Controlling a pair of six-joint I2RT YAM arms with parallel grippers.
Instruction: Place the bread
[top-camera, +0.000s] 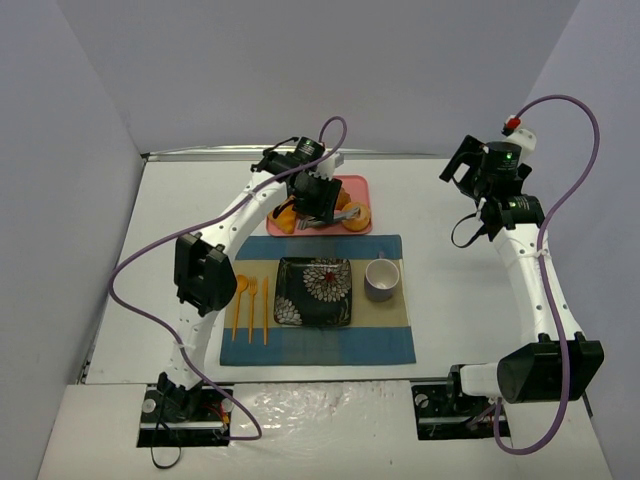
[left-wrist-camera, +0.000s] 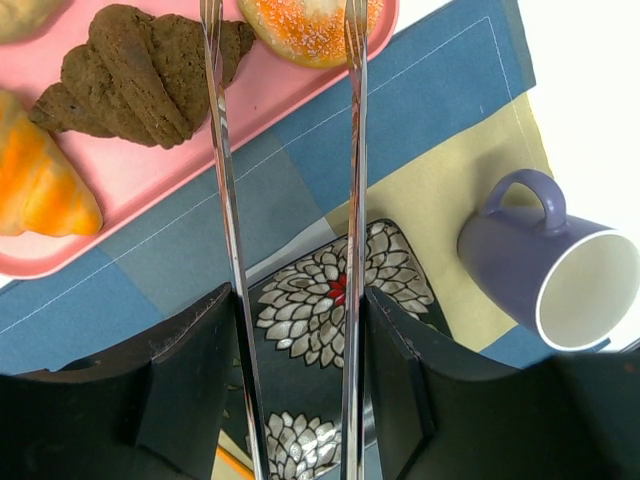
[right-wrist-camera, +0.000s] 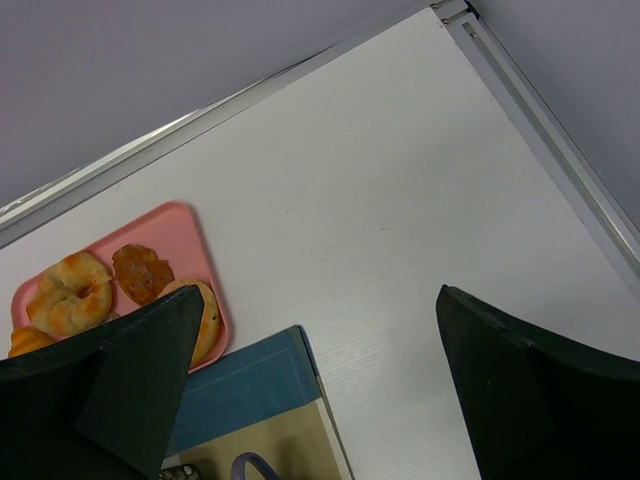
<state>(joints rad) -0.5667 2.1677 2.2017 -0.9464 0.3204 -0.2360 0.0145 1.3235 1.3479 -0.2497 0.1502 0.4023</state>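
We count 5 breads on 1 pink tray (left-wrist-camera: 285, 85). The bread (left-wrist-camera: 300, 25) sits at its right end, nr the mat's (left-wrist-camera: 440, 90) far edge. Left gripper (left-wrist-camera: 300, 292) clasps 1 pr of tongs (left-wrist-camera: 226, 180); 2 arms spread, one crossing the bread, contact unclear. Right gripper (right-wrist-camera: 320, 292) is spread wide, nothing betw. its fingers, well apart from the tray. On the mat: 1 plate (left-wrist-camera: 310, 310), 1 cup (left-wrist-camera: 560, 270), 3 orange cutlery pcs (top-camera: 250, 305).

- Top external: high, from the near edge, looking down on the whole worktop (top-camera: 450, 300).
- Left wrist: close over the pink tray (left-wrist-camera: 280, 110), facing down.
- Right wrist: farther off, sharing that tray.
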